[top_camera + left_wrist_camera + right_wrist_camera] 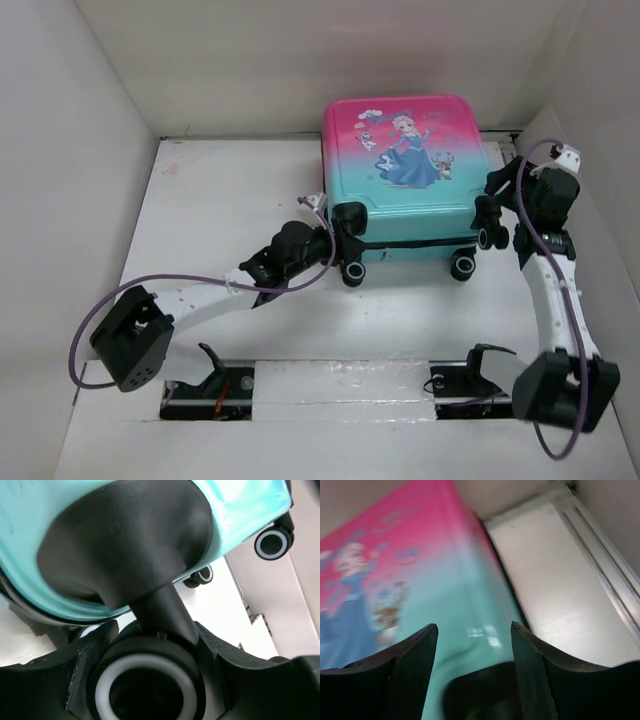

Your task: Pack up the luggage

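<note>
Beside the closed pink-to-teal hard-shell suitcase (pixel 405 170): black wheel (pixel 145 687) clamped by left fingers (pixel 45 692), right fingers (pixel 405 675) parted; packing judged nearly done.

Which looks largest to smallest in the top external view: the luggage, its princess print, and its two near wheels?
1. the luggage
2. princess print
3. Tied: near wheel on the left and near wheel on the right look alike, so they are not ranked.
</note>
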Action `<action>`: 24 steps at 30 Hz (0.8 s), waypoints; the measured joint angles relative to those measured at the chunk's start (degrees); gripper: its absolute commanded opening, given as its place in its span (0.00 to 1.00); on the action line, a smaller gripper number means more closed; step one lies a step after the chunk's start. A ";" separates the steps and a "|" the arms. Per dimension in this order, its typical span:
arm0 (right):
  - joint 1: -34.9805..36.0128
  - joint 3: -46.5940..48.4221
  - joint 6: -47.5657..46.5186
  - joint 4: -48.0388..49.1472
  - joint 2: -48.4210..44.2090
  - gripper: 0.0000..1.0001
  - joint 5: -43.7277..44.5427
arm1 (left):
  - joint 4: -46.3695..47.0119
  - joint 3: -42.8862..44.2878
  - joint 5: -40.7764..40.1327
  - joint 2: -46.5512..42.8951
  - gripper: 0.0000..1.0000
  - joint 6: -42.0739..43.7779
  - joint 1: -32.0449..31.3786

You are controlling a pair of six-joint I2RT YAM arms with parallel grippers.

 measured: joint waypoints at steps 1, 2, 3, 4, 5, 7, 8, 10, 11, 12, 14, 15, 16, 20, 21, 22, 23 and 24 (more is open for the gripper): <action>-3.10 0.00 0.44 0.04 2.71 0.68 -1.68 | 0.61 -0.94 -0.31 -0.85 0.00 0.00 -0.11; -5.77 0.07 0.85 0.09 5.29 0.68 -3.61 | 1.36 -2.12 -0.90 -1.86 0.00 0.07 -0.37; -7.85 0.39 1.14 0.02 8.07 0.68 -5.49 | 1.95 -3.26 -1.36 -2.93 0.00 0.11 -0.72; -9.62 1.36 1.97 0.59 10.78 0.68 -9.40 | 2.54 -4.31 -1.60 -3.98 0.00 0.09 -1.29; -10.54 3.15 2.47 0.94 13.51 0.68 -13.38 | 2.82 -5.18 -1.90 -5.03 0.00 0.09 -1.99; -10.91 6.80 2.75 2.40 19.17 0.68 -20.87 | 3.39 -7.41 -2.16 -7.10 0.00 -0.26 -3.08; -10.80 8.31 2.89 3.48 21.94 0.67 -24.94 | 3.45 -8.46 -2.12 -8.20 0.00 -0.66 -3.34; -10.27 11.26 3.43 6.47 27.47 0.67 -31.93 | 3.69 -10.16 -1.84 -10.29 0.00 -1.42 -3.50; -9.62 12.55 3.52 8.07 29.75 0.67 -34.40 | 3.67 -10.91 -1.79 -11.28 0.00 -1.84 -3.50; -8.81 13.64 3.61 9.57 31.58 0.67 -36.11 | 3.41 -11.56 -1.70 -12.13 0.00 -2.36 -3.50; -6.51 15.67 3.61 11.85 34.40 0.67 -39.01 | 2.82 -12.66 -1.62 -13.75 0.00 -3.19 -4.09; -4.26 16.79 3.67 11.98 35.60 0.66 -40.52 | 2.29 -12.98 -2.23 -14.56 0.00 -3.43 -4.92; -1.84 18.08 2.82 12.48 36.70 0.66 -39.95 | 1.68 -13.07 -3.04 -15.28 0.00 -3.52 -5.92; 5.35 25.70 1.18 12.24 43.06 0.64 -40.70 | -0.44 -13.27 -3.37 -16.81 0.00 -4.59 -9.35; 7.28 28.46 0.98 12.07 45.16 0.64 -40.70 | -1.01 -13.42 -4.15 -17.09 0.00 -5.64 -10.12; 8.79 31.69 0.72 10.93 47.34 0.63 -40.61 | -1.20 -13.62 -5.29 -17.33 0.00 -6.16 -10.51; 9.90 34.36 0.33 10.10 49.05 0.63 -40.17 | -1.22 -13.64 -6.34 -17.38 0.00 -6.54 -10.47; 10.82 36.68 -0.13 9.60 50.69 0.63 -39.63 | -1.20 -13.60 -7.13 -17.03 0.00 -6.60 -10.27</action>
